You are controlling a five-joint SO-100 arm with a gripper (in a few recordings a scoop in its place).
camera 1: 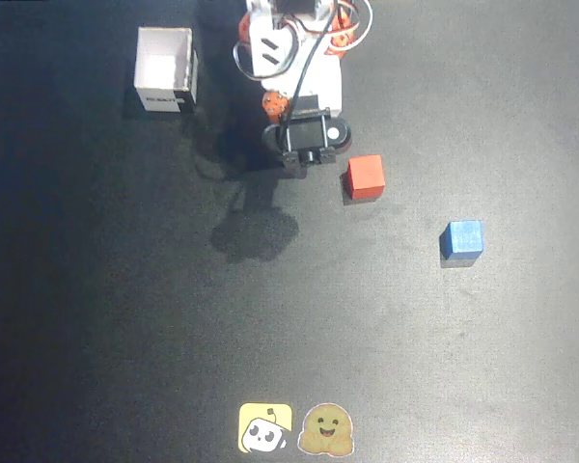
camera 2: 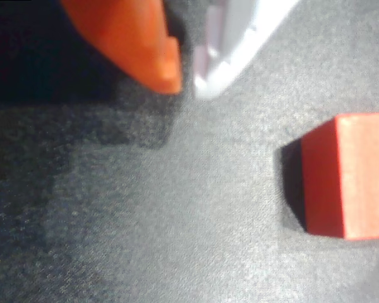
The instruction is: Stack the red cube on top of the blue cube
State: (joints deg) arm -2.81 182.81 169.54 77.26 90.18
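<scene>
Fingers nearly together and empty, the gripper (camera 2: 186,79) hovers just left of the red cube (camera 1: 366,177) in the overhead view; the blue cube (camera 1: 461,239) sits well apart. It should open wide, straddling the cube squarely.

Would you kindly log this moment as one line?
claw: shut, empty, beside red cube | blue cube: apart, bare | stack: not started

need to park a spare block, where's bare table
Bare: the wide stretch left of the stickers and below the white box; also the table below the blue cube. Crowded: around the gripper and red cube.
</scene>
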